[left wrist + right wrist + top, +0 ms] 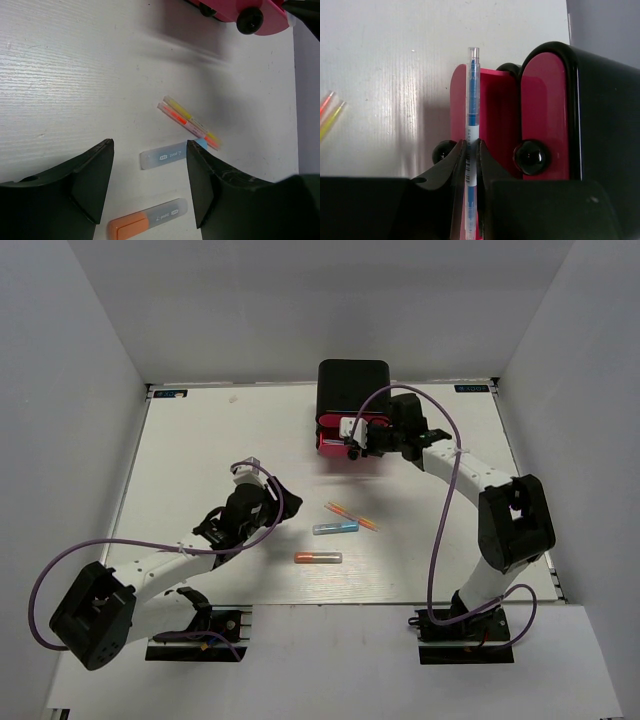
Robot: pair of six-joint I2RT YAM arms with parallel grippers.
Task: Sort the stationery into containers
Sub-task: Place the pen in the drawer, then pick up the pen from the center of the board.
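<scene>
My right gripper [471, 150] is shut on a thin pale-blue stick [472, 100] and holds it over the pulled-out pink drawer [495, 120] of the black drawer box [352, 388]. My left gripper [150, 175] is open and empty, above a blue capsule tube [165, 155] and an orange capsule tube [147, 222] on the table. Thin pink and yellow sticks [189, 122] lie just beyond them. In the top view the blue tube [336, 528], orange tube [318, 558] and sticks [352, 515] lie mid-table, and my right gripper [352, 440] is at the drawer.
The closed drawer with a black knob [532, 156] sits beside the open one. White walls enclose the table [200, 460] on three sides. A purple cable [440, 530] hangs from the right arm.
</scene>
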